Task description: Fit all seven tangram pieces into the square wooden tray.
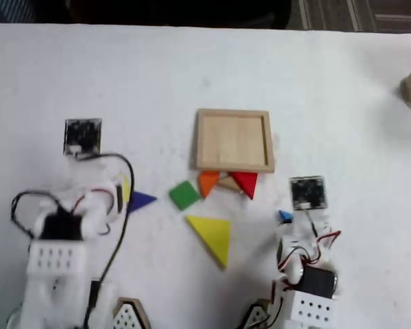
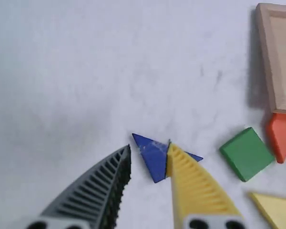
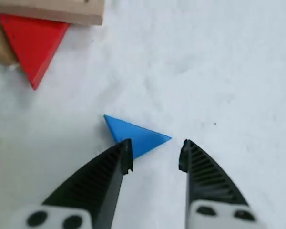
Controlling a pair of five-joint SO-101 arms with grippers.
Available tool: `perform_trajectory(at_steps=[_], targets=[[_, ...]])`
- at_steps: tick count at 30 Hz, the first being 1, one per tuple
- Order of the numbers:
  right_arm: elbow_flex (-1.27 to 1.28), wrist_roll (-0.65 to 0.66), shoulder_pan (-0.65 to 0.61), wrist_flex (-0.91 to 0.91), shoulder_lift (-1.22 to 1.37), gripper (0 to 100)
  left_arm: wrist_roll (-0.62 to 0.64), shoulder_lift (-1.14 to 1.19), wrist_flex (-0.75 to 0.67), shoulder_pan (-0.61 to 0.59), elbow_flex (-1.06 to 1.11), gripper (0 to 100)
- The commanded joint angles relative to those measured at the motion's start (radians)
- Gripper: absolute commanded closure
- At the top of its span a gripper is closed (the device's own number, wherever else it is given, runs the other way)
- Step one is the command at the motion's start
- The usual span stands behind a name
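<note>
1. The left claw (image 2: 148,149) is spread around the dark blue triangle (image 2: 152,160); its yellow finger (image 2: 195,191) hides part of it.
2. The right claw (image 3: 155,143) is spread at the light blue triangle (image 3: 133,133), one finger covering an edge.
3. The tray (image 1: 233,114) lies on the counter (image 1: 342,103); an orange piece (image 1: 208,182) and a red piece (image 1: 246,181) touch its near rim, and a tan piece (image 1: 228,183) between them is hard to make out.

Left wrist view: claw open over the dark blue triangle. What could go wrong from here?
1. The yellow finger of the left claw overlaps the dark blue triangle; closing may skid or tip the piece.
2. The light blue triangle lies off-centre in the open right claw and might slip out.
3. The red triangle and orange piece crowd the tray's near edge and could get knocked.
</note>
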Motion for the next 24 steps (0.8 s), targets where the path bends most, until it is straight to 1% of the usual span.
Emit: perform_trajectory(at_steps=[1,2,4,7,8,9,12,16,18,21,24], targets=[[-0.094,-0.041,0.024,-0.005,0.008,83.7,0.084,0.17,-0.146,-0.082,-0.04,85],[-0.11,-0.041,0.016,-0.001,0.01,83.8,0.094,0.191,-0.18,-0.139,-0.038,85],[-0.15,-0.041,-0.054,0.03,0.021,87.0,0.115,0.228,-0.239,-0.255,-0.037,85],[-0.221,-0.043,-0.202,0.047,0.105,96.0,0.15,0.262,-0.276,-0.355,-0.04,85],[-0.245,-0.043,-0.251,0.047,0.147,98.2,0.16,0.269,-0.276,-0.374,-0.046,85],[-0.278,-0.043,-0.298,0.047,0.191,98.3,0.169,0.28,-0.27,-0.389,-0.063,85],[-0.397,-0.043,-0.414,0.056,0.346,95.7,0.199,0.323,-0.245,-0.43,-0.117,85],[-0.568,-0.044,-0.578,0.05,0.578,95.4,0.245,0.446,-0.247,-0.475,-0.195,85],[-0.634,-0.044,-0.688,0.036,0.682,95.4,0.249,0.518,-0.247,-0.484,-0.241,85],[-0.674,-0.044,-0.852,-0.036,0.799,95.3,0.25,0.611,-0.25,-0.501,-0.302,85],[-0.669,-0.037,-0.981,-0.171,0.877,95.3,0.25,0.684,-0.253,-0.509,-0.351,85]])
